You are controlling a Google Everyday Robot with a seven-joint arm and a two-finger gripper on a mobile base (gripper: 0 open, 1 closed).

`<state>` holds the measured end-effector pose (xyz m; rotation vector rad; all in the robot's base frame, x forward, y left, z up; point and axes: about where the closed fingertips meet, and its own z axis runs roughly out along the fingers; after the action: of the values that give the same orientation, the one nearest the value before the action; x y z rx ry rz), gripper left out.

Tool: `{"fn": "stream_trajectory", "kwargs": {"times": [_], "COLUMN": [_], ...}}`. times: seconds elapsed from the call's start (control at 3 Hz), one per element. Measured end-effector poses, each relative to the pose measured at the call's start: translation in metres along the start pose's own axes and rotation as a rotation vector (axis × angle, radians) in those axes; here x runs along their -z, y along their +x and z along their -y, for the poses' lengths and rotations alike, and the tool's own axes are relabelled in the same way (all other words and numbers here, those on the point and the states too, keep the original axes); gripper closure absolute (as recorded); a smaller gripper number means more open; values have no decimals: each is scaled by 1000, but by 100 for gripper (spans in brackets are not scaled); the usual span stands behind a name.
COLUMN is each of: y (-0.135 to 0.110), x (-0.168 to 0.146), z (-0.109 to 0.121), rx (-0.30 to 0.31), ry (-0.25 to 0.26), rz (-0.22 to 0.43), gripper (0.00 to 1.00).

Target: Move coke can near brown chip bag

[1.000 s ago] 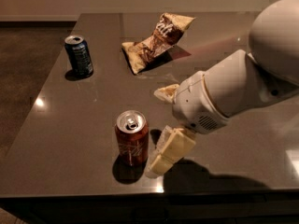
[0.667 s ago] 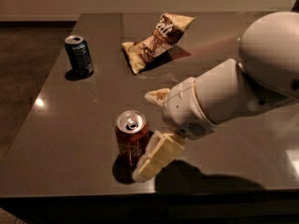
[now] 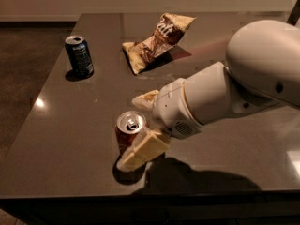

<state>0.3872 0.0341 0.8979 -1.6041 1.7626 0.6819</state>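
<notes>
The coke can stands upright near the table's front edge, red-brown with a silver top. My gripper reaches in from the right and is open, with one cream finger behind the can and the other finger in front of it, covering its lower right side. The far finger is apart from the can. The brown chip bag lies at the back middle of the table, well away from the can.
A dark blue can stands upright at the back left. The dark table has its front edge just below the coke can and its left edge beside the blue can. My large white arm covers the right side.
My gripper has moved left and forward, so its fingers now sit on either side of the coke can. The cans and the bag have not moved.
</notes>
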Motion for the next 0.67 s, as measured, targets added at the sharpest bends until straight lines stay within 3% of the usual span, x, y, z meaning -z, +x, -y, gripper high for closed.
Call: {"fn": "stream_trajectory", "kwargs": {"times": [0.67], "y": [0], "x": [9], "z": [25], "rx": [-37], "ry": [54], "rz": [15], "gripper": [63]}}
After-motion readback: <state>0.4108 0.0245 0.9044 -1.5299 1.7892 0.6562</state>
